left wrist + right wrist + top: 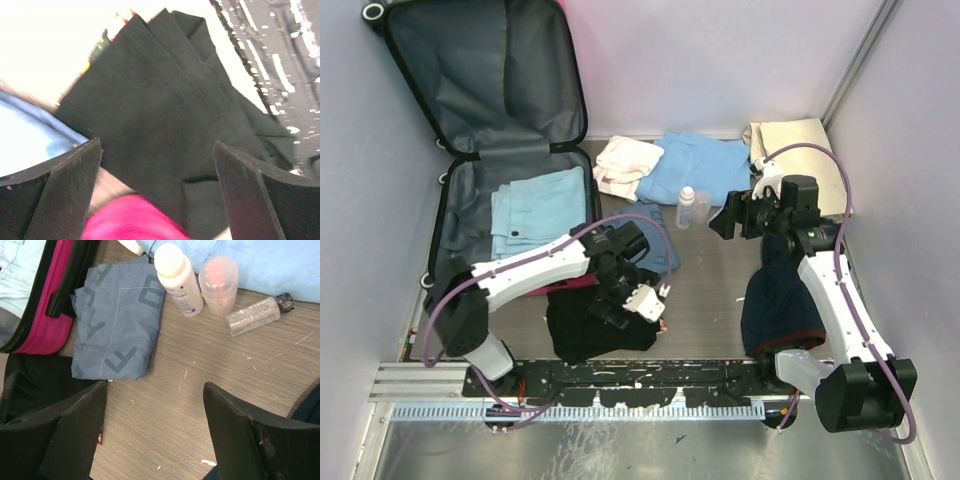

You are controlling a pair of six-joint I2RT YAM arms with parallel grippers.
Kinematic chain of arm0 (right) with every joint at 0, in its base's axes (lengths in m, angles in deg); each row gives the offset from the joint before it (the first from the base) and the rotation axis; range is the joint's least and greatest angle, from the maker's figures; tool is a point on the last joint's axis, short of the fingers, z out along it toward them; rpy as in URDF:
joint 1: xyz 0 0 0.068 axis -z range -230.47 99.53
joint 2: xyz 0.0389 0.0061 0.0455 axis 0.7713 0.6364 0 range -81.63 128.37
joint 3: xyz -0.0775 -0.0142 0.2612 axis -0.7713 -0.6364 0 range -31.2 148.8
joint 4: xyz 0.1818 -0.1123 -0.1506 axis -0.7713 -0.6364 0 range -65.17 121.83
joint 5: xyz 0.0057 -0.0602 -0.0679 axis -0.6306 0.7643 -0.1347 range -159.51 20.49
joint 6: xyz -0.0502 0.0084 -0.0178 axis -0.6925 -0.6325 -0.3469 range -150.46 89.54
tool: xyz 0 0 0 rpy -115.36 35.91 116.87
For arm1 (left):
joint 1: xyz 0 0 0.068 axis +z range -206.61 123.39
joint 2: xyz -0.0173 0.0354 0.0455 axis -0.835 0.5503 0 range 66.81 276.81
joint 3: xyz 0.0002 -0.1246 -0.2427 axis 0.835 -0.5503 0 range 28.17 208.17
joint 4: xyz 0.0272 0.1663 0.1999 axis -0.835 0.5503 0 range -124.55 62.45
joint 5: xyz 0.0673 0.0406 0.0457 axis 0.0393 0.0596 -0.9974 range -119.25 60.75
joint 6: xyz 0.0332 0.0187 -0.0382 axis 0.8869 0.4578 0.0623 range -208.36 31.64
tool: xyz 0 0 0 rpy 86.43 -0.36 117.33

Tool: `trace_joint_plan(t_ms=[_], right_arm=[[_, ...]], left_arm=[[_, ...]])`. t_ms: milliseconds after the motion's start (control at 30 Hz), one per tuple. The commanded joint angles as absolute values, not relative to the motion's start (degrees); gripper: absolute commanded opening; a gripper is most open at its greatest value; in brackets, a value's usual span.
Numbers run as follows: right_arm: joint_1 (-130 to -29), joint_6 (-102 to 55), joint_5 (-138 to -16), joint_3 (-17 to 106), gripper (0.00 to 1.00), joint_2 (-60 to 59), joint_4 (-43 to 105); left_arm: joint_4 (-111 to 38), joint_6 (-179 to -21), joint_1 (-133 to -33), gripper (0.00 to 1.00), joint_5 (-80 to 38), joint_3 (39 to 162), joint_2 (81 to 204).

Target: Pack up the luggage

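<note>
From the top external view, the luggage (480,70) lay open at the far left, its long axis running away from the arms, lid propped against the back wall and a folded light blue garment (535,210) already in the lower half. The left gripper (612,303) hung over a black garment (590,330) near the front edge, just right of the case, so the left arm was clearly the nearer 1. The right gripper (728,222) hovered over bare table beside a white bottle (687,207), well apart from the case.

In the left wrist view, the left gripper (157,146) stood wide open and held nothing, with the black garment (160,100) spread beneath it and the pink shell (135,222) at the bottom edge.

In the right wrist view, the right gripper (155,386) was likewise spread and empty (3 small bottles lay beyond it). A folded blue patterned cloth (117,325) lay between it and the luggage (45,315). The way from the black garment to the case looked short and unobstructed.
</note>
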State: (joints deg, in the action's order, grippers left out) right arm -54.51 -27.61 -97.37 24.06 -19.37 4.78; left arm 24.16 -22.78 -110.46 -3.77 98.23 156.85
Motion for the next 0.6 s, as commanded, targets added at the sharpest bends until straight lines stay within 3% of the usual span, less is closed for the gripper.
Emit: trace_joint_plan(t_ms=[0, 267, 500, 567], right_arm=[[-52.5, -25.9, -99.0, 23.5, 0.81, -21.0, 8.6], [-49.3, -25.1, -99.7, 23.7, 0.82, -21.1, 8.3], [-48.0, -25.0, -99.8, 23.5, 0.82, -21.5, 8.1], [-47.7, -25.0, -99.7, 23.6, 0.82, -21.6, 7.9]], left_arm=[[23.0, -4.2, -112.4, 0.94, 0.5, 104.9, 162.2], [27.5, 9.2, -116.6, 0.92, -0.6, 112.1, 174.6], [26.8, 11.3, -117.6, 0.88, -3.4, 113.8, 181.3], [25.7, 10.5, -118.0, 0.83, -4.1, 113.3, 182.5]])
